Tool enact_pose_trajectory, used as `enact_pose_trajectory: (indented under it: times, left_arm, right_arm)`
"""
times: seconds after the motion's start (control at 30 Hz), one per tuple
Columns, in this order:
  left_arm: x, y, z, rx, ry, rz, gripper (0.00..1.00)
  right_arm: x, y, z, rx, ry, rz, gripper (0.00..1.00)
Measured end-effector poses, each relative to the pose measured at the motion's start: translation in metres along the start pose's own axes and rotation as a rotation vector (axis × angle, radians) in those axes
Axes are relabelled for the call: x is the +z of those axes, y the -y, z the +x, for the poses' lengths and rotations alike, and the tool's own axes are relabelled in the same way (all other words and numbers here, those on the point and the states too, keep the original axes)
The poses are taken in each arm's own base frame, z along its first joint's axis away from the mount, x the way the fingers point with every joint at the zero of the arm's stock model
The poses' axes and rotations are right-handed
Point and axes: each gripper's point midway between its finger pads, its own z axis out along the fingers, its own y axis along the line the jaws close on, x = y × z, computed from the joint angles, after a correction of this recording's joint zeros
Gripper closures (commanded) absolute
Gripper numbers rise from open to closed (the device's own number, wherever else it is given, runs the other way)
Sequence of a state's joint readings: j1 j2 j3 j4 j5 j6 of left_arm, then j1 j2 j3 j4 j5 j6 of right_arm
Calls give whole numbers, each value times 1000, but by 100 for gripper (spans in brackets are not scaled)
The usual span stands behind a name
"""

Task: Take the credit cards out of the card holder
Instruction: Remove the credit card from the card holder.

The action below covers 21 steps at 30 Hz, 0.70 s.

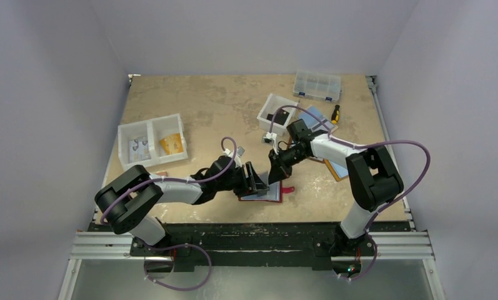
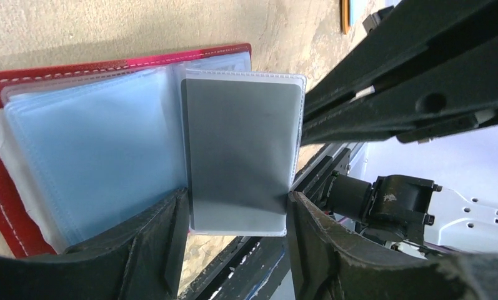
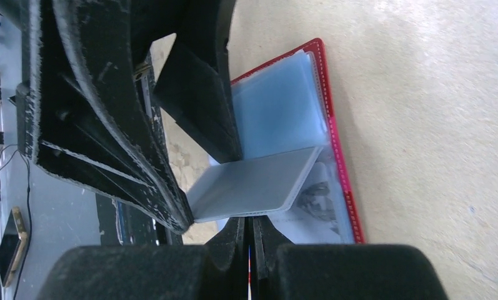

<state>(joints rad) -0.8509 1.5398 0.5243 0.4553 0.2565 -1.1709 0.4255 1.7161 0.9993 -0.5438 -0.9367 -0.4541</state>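
Note:
The dark red card holder (image 1: 272, 195) lies open on the table near the front edge, its red strap tab (image 1: 288, 189) pointing right. One clear sleeve stands lifted, with a pale grey credit card (image 2: 240, 144) inside it. My left gripper (image 2: 237, 200) is shut on that sleeve, one finger against each side edge. The other sleeves (image 2: 90, 162) lie flat and look light blue. My right gripper (image 3: 249, 219) is shut, its tips against the free edge of the grey card (image 3: 252, 184); nothing shows between its fingers. It also shows in the left wrist view as the right gripper (image 2: 303, 125).
A white two-compartment bin (image 1: 151, 140) stands at the left and a smaller white bin (image 1: 277, 112) behind the right arm. A clear organiser box (image 1: 318, 85) and a yellow screwdriver (image 1: 335, 114) lie at the back right. An orange-tan holder (image 1: 337, 170) lies under the right arm.

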Motion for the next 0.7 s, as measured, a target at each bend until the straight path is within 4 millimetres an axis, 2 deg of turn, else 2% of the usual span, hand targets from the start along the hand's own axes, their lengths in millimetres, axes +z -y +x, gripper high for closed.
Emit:
enact_pose_trajectory:
  times: [0.1,0.23,0.53,0.7]
  left_arm:
    - [0,-1,0,1,-2,0,37]
    - [0,-6,2,6,-12,-26,32]
    - [0,-7,1,56,-33,-66,30]
    - [-1,-14,2,52,-40,-100,33]
  right_arm:
    - [7,-6,0,-11,-15,-12,96]
    - [14,-8,0,9,-18,-41,95]
    - [30,-19,-15,44,-11,-254,95]
    - [38,-31,-8,46,-50,-314,95]
